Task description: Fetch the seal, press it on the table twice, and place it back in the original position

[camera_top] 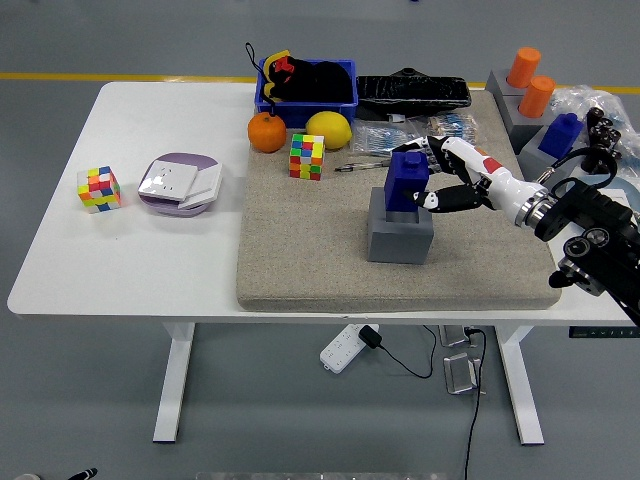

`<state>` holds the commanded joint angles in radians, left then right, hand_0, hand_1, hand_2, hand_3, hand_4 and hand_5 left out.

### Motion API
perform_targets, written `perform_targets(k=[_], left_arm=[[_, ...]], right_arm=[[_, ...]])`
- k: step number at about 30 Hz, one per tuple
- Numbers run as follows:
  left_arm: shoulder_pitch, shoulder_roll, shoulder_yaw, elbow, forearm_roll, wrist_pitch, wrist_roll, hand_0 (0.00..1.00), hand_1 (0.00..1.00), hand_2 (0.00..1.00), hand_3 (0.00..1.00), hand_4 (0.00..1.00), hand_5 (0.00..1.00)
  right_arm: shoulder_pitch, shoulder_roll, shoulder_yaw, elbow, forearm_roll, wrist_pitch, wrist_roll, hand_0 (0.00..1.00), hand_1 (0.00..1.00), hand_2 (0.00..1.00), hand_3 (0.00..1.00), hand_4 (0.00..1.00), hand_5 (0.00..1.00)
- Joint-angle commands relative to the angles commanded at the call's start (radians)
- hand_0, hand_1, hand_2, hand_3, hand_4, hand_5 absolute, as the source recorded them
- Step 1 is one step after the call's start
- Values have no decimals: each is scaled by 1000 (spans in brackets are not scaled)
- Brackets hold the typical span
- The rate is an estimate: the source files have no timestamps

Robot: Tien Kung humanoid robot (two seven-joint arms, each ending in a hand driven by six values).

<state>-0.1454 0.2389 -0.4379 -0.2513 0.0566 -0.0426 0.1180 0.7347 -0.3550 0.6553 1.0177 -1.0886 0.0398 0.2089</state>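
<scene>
Atop the grey holder (400, 238), right hand (447, 178) grips the blue seal (405, 180).

A grey mat (330, 260) covers the counter's (150, 260) right part. Along the mat's far edge sit an orange (266, 132), a lemon (328, 130) and a colour cube (306, 157); a blue bin (306, 84) stands behind. Near the counter's left edge, another cube (99, 189) lies beside a purple-and-white box (179, 184).
</scene>
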Motion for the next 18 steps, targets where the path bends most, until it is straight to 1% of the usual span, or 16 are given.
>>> perform_targets(k=[12, 18], left_arm=[[0, 3, 6, -2, 3, 0, 0, 824, 814, 786, 823, 749, 414], [1, 0, 5, -2, 5, -1, 0, 824, 814, 786, 823, 749, 415]], right_arm=[[15, 11, -48, -45, 14, 2, 6, 634, 466, 453, 497, 554, 2], [22, 12, -64, -60, 18, 2, 8, 635, 465, 453, 497, 555, 2]])
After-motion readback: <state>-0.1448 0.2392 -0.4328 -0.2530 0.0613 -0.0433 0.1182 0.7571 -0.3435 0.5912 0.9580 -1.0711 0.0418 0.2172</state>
